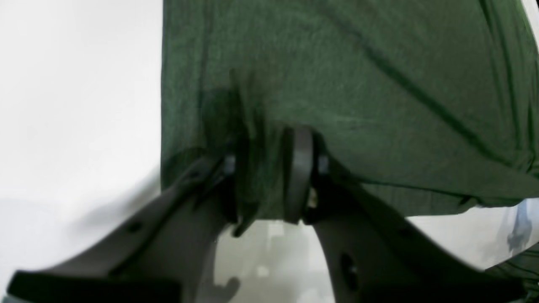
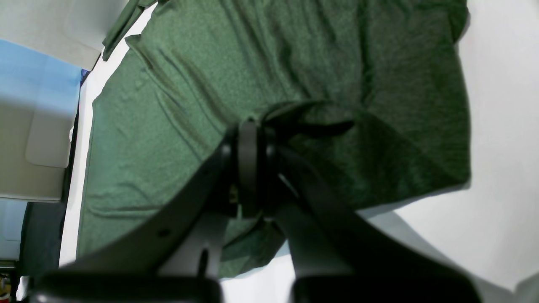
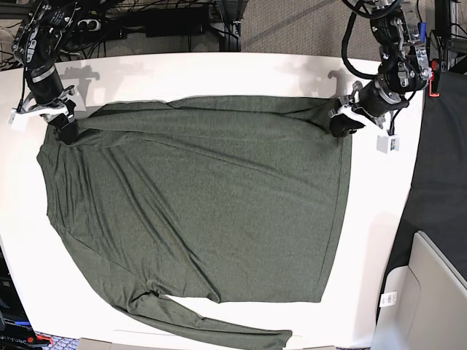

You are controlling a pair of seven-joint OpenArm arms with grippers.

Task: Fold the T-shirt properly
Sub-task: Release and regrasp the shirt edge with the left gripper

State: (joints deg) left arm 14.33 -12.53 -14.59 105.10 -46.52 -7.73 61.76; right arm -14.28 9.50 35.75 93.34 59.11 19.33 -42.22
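Olive heathered knit, thin and soft: the T-shirt lies spread flat on the white table, long axis running 9-to-3 in the base view, collar end toward 9, bottom hem toward 3, one long sleeve trailing along the 6 o'clock edge. I have both arms on the far 12 o'clock edge. Right gripper sits at about 10 o'clock, jaws pressed together and pinching a small peak of fabric near the shoulder; the right wrist view shows the cloth bunched into it. Left gripper is at about 2 o'clock on the hem corner; in the left wrist view its jaws stand a little apart with a fold of shirt hanging between them, and I can't tell whether that fold is gripped or slipping. Key relation: the whole body of the shirt lies toward 6 from both pincers, so my guess is a fold pulling the far edge down over the near one. Fabric is limp, shallow diagonal wrinkles, expect drag and bunching.
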